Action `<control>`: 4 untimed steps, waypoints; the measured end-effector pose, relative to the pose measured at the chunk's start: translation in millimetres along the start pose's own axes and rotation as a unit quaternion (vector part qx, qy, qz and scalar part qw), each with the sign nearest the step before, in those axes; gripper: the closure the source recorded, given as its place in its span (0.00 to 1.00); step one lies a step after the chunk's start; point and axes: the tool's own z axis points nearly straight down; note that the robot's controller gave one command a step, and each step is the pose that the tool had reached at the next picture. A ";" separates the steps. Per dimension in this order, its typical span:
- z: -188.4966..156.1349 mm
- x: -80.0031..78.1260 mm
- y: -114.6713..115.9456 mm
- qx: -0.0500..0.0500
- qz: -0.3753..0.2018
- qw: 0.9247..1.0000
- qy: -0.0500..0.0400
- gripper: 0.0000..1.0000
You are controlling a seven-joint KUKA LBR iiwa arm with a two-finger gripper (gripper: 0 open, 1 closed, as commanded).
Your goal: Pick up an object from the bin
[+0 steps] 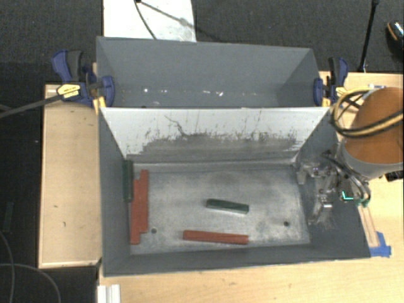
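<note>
My gripper (pixel 320 199) hangs over the bin's right sloping wall, just past the right edge of the floor, with nothing seen in it. The nearest loose thing is a short dark green bar (pixel 227 206) lying flat mid-floor, well to the gripper's left. A flat red bar (pixel 216 237) lies in front of it, near the bin's front edge. Both are apart from the gripper.
Two long red bars lie side by side along the left side of the floor, with a dark green bar (pixel 128 180) against the left wall beside them. A small dark speck (pixel 286 224) sits on the floor near the right. The arm with its orange cover stands at the right.
</note>
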 end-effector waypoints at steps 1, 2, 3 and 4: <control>74.9 -25.9 104.3 -0.002 0.009 1.000 -0.001 0.00; 72.2 -6.6 167.6 -0.002 0.033 0.999 -0.002 0.00; 71.9 -7.5 162.3 0.001 0.033 0.999 -0.002 1.00; -60.5 8.6 149.9 0.000 0.025 1.000 -0.007 1.00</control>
